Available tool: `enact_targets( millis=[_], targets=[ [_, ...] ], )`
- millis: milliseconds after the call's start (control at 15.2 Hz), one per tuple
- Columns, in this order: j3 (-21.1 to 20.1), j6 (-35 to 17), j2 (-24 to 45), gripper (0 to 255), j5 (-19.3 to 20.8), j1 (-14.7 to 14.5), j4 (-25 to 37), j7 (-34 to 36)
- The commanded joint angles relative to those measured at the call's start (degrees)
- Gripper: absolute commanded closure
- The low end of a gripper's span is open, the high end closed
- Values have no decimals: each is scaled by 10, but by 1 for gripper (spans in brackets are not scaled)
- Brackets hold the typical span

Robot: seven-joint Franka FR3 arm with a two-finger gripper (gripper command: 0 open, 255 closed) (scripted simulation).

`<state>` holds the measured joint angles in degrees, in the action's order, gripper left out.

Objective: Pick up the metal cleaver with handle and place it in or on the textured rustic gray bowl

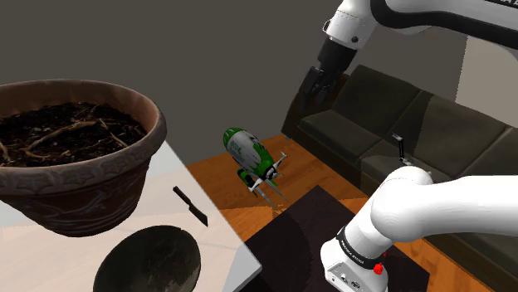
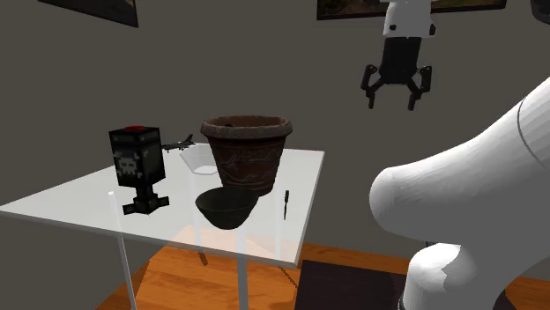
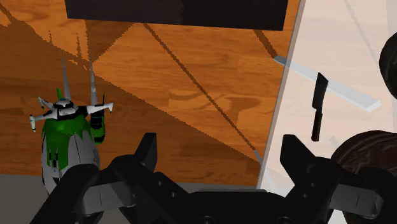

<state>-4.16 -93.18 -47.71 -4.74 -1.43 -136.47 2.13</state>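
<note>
Up close in the wrist view, the gripper has its two black fingers spread wide, nothing between them and nothing touched. In the second exterior view the gripper hangs high in open air, past the table's edge on that view's right. Straight beneath it is wood floor, with one green-and-white toy rocket beside the left finger. Out past the right finger starts the white table, and there lies the one cleaver, flat, close to the table's edge, its long axis running along that edge, handle end toward the gripper and blade end pointing away. From the shoulder view the cleaver slants from upper left to lower right, to the right of one brown plant pot full of soil and one dark bowl, near both and touching neither. On the left of the table in the second exterior view there's one black skull-marked block figure, and further back in the shoulder view one dark sofa.
</note>
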Motion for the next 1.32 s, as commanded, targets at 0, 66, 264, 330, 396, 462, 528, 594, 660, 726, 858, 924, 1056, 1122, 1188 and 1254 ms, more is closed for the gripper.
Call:
enact_targets(
  millis=[0, 66, 264, 330, 396, 462, 528, 594, 660, 726, 858, 924, 1056, 1122, 1188, 1254],
  targets=[
    [0, 0, 0, 0, 0, 0, 0, 0],
    [-9, -15, 7, 0, -6, -3, -9, 7],
    [-36, -61, 32, 0, -22, -13, -32, 27],
    [-45, -77, 42, 0, -27, -16, -39, 33],
    [-55, -93, 53, 0, -32, -19, -45, 40],
    [-64, -109, 65, 0, -37, -22, -50, 47],
    [-73, -125, 77, 0, -41, -25, -54, 53],
    [-83, -141, 90, 0, -45, -28, -58, 60],
    [-92, -157, 104, 0, -49, -31, -60, 67],
    [-101, -173, 119, 0, -53, -33, -63, 74],
    [-121, -206, 151, 0, -58, -37, -65, 88],
    [-130, -222, 168, 0, -60, -39, -65, 95],
    [-149, -254, 203, 0, -62, -42, -62, 110],
    [-159, -270, 222, 0, -62, -43, -60, 118],
    [-169, -285, 242, 0, -61, -43, -57, 127],
    [-178, -301, 262, 0, -58, -43, -53, 136]
  ],
)
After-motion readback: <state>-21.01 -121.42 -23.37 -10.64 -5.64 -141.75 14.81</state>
